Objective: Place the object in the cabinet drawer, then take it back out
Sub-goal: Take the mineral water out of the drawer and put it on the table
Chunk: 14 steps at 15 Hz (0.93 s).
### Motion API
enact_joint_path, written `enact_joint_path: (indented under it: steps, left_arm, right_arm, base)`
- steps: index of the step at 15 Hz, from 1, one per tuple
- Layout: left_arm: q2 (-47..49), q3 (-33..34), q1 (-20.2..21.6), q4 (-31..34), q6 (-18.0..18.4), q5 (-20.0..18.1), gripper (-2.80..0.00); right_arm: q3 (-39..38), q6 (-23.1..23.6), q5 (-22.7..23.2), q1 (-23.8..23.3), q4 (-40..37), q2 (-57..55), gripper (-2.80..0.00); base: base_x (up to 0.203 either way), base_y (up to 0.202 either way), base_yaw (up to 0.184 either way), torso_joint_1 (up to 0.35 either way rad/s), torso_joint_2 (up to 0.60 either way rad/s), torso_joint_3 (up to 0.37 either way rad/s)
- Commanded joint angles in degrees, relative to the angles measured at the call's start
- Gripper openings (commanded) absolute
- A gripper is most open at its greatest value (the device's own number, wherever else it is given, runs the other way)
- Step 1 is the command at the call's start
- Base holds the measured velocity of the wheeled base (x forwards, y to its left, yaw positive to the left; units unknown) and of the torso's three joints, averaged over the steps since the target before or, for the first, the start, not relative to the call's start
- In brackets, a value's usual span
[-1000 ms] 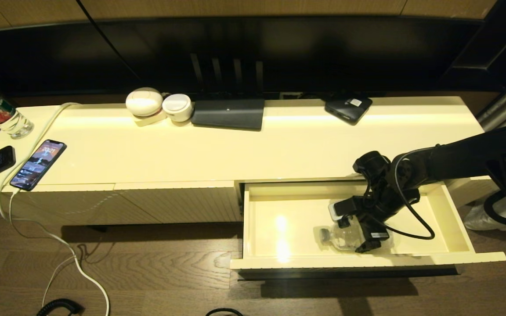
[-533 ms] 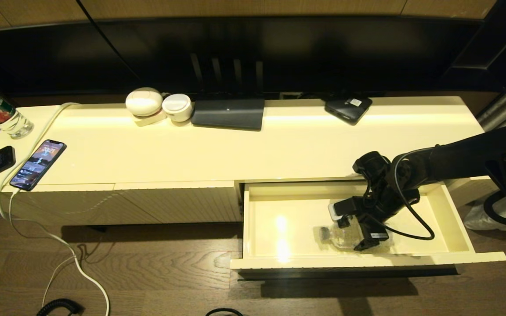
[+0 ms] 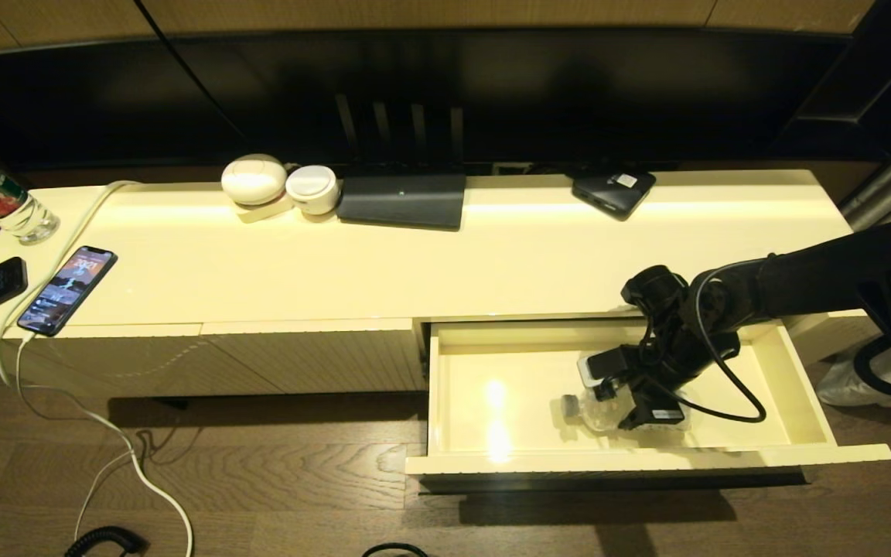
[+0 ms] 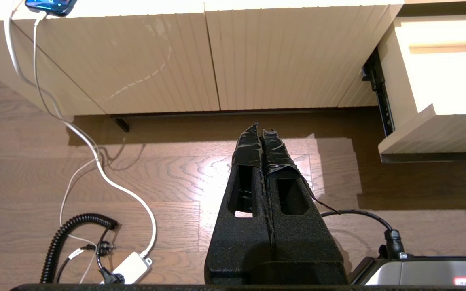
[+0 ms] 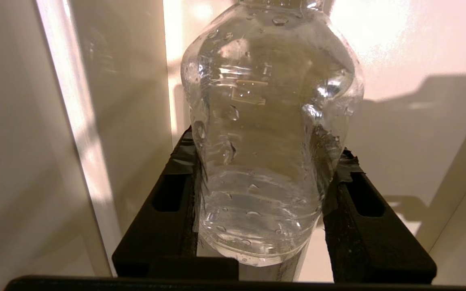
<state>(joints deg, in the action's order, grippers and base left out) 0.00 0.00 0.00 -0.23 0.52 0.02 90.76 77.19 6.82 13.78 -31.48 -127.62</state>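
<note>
**A:** Which step are you doing at this moment?

**B:** You are working inside the open cabinet drawer (image 3: 801,391) with the right gripper (image 3: 631,408). It is reaching down to the bottle (image 3: 596,411), which is lying on its side on the drawer floor, close to the front wall, with the cap pointing to the robot's left. In the right wrist view the two fingers (image 5: 168,210) are pressing on both sides of the bottle's (image 5: 265,133) lower body, so they are pinching it. I am judging that you are at the taking-out part, or just at the end of the placing; I cannot say which.

**A:** And the other arm?

**B:** The left gripper (image 4: 262,139) is hanging over the wooden floor in front of the cabinet, with its fingers pressed together on nothing.

**A:** What is the next move asking from me?

**B:** If you are lifting, you are needing to go straight up first, because the front wall of the drawer is near.

**A:** How is the bottle looking?

**B:** It is clear, without label, a little dented at the shoulder, with drops inside and a little water. The thin plastic is probably giving way under strong pressure.
</note>
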Motion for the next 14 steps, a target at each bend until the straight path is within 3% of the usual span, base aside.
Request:
enact_joint_path:
  steps: [1, 14]
  left_arm:
    - [0.00, 0.11, 0.00, -0.03, 0.01, 0.00, -2.80]
    - [0.00, 0.09, 0.00, -0.03, 0.01, 0.04, -2.80]
  right_arm:
    - [-0.12, 0.43, 0.04, 0.02, -0.25, 0.45, -2.80]
    - [-2.24, 0.42, 0.12, -0.06, -0.17, 3.09, -2.80]
  base:
    - [0.000, 0.000, 0.000, 0.000, 0.00, 0.000]
    - [0.000, 0.000, 0.000, 0.000, 0.00, 0.000]
